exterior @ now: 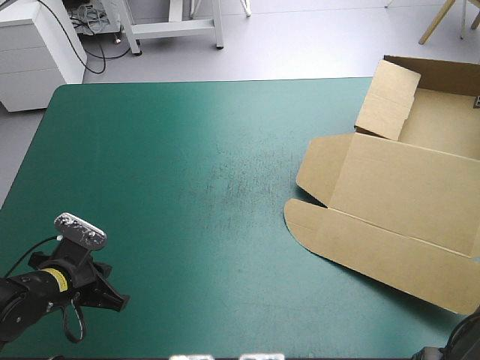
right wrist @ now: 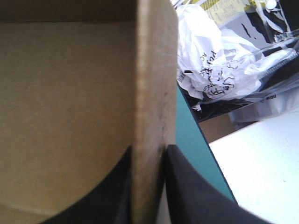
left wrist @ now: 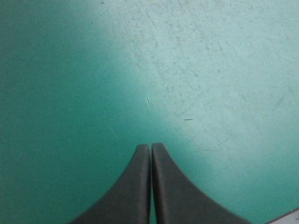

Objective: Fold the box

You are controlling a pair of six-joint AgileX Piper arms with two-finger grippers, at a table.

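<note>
R pincer [right wrist: 147, 150] slightly open, opening at box [exterior: 390, 195] wall, far right; L pincer [left wrist: 150, 148] closed, empty, low over teal-green cover [exterior: 187, 187].

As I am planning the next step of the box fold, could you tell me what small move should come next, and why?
Probably move the right gripper at the box: the left gripper is shut over bare teal-green cover, far away, while the right gripper is opening around one raised wall.
</note>
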